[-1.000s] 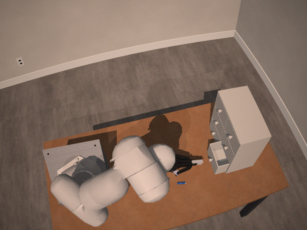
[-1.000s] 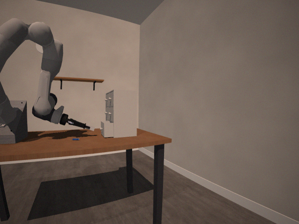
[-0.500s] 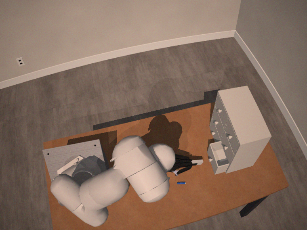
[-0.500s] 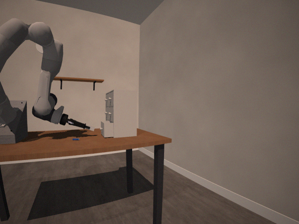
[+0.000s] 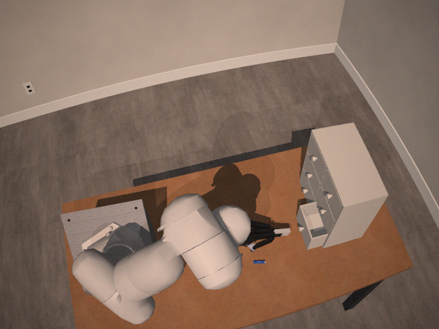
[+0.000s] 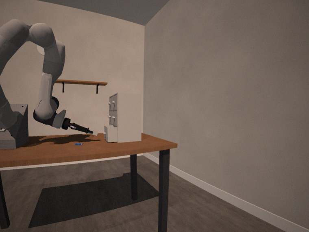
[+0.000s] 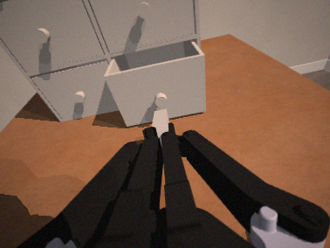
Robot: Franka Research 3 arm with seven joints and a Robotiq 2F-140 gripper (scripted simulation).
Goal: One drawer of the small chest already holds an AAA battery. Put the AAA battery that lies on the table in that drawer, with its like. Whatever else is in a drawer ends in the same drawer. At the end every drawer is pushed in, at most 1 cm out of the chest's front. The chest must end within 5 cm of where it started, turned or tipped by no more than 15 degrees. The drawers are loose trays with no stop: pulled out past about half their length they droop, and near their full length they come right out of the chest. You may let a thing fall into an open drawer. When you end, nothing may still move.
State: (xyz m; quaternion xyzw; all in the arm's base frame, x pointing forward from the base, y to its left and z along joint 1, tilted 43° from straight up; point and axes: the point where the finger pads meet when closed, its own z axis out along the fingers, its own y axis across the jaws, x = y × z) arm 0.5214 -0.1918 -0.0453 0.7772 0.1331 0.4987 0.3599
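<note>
Blue battery (image 5: pixel 259 262) (image 6: pixel 78 144) outside open drawer (image 5: pixel 309 226) (image 6: pixel 111 134) (image 7: pixel 159 89)

Our seven-joint Franka arm (image 5: pixel 209 244) (image 6: pixel 53 60) arches high, its upper links bent over at the elbow and its forearm dropping steeply to the wrist (image 6: pixel 46 109). From there our Robotiq 2F-140 gripper (image 5: pixel 282 231) (image 6: pixel 93 133) (image 7: pixel 162 120) reaches forward, tilted downward — a low, shallow slant rather than a vertical one. We have its black fingers drawn together, the pale fingertips meeting — shut, with nothing between them. Seen from above, our rounded pale links hide part of the arm's base.
</note>
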